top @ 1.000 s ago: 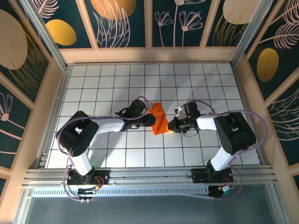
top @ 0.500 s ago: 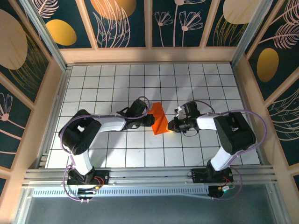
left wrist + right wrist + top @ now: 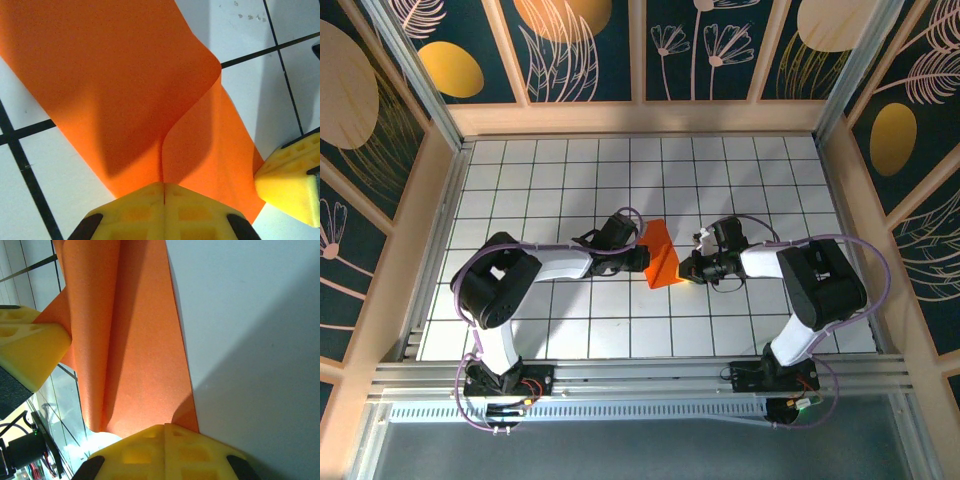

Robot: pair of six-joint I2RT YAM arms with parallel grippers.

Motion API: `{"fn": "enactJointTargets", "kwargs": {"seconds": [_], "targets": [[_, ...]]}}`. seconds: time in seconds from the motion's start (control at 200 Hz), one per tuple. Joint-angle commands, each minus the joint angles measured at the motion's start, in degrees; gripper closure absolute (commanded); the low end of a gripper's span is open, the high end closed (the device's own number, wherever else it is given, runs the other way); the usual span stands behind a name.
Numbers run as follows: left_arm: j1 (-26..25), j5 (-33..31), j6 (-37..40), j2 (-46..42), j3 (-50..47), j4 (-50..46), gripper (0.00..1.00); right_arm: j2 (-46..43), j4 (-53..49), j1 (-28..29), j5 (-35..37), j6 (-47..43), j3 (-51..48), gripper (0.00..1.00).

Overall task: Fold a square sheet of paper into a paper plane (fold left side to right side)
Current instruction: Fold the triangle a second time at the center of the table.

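You see almost no change here: the orange paper [image 3: 660,258] stays in the middle of the frame, with the left gripper [image 3: 642,252] and the right gripper [image 3: 688,268] both still clamped on its edges, so I judge the fold is held, not yet pressed flat.

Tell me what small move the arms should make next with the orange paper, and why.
Probably the left gripper should bring its pinched edge down toward the right gripper. Both are shut on the square sheet of paper, whose upper layer bulges in a curl instead of lying flat.
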Motion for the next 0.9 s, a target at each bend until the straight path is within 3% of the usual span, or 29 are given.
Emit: {"fn": "enactJointTargets", "kwargs": {"seconds": [0.0, 0.896], "targets": [[0.4, -1.3, 1.1, 0.9, 0.9, -1.3, 1.0, 2.9, -2.9, 0.4, 4.2, -1.0, 0.0, 1.0], [0.4, -1.2, 1.1, 2.2, 1.2, 2.0, 1.0, 3.5, -3.0, 0.4, 4.3, -1.1, 0.0, 1.0]]}}
